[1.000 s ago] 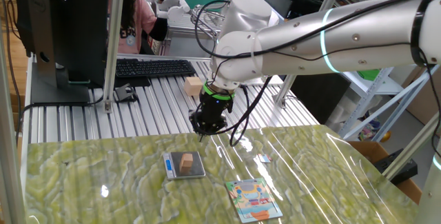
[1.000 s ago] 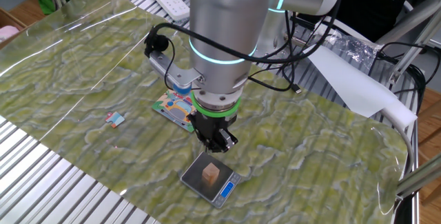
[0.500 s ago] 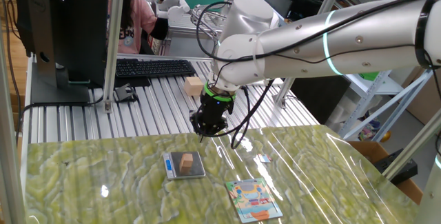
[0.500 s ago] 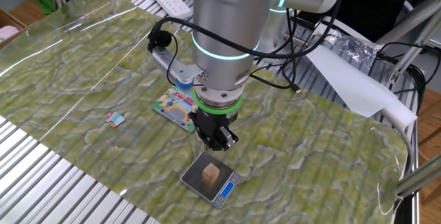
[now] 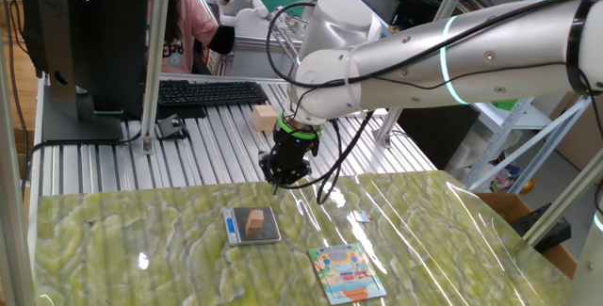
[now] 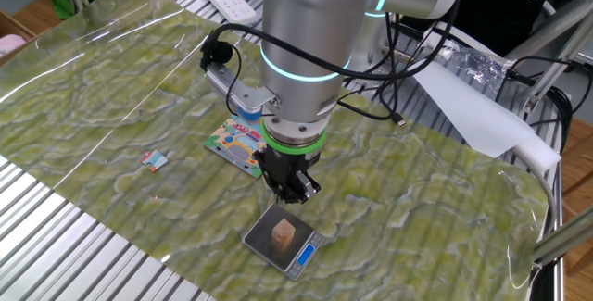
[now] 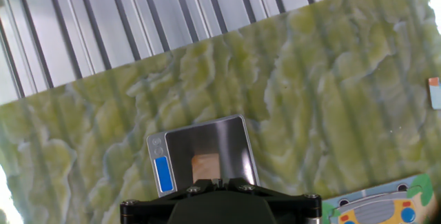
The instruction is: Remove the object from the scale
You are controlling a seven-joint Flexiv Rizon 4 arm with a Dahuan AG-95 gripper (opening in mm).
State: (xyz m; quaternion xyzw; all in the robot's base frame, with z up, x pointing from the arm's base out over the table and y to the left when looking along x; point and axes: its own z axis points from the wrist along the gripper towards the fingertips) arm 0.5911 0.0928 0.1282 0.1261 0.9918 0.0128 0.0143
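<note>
A small tan-brown wooden cube (image 5: 254,219) sits on the grey platform of the pocket scale (image 5: 269,234), which lies on the green marbled mat. Both also show in the other fixed view, the cube (image 6: 283,234) on the scale (image 6: 262,242) near the mat's front edge. My gripper (image 5: 276,185) hangs above the mat, just behind the scale and well clear of the cube, with its fingers together and nothing between them. It hovers over the scale in the other fixed view (image 6: 295,196). In the hand view the cube (image 7: 204,166) and scale (image 7: 207,138) lie just ahead of the gripper (image 7: 219,181).
A colourful picture card (image 5: 347,273) lies on the mat right of the scale. A small card scrap (image 5: 363,217) lies further back. A larger pale wooden block (image 5: 265,117), a keyboard (image 5: 207,92) and a monitor stand on the slatted metal table behind the mat.
The arm has shifted only very slightly. The cube and the scale have not moved.
</note>
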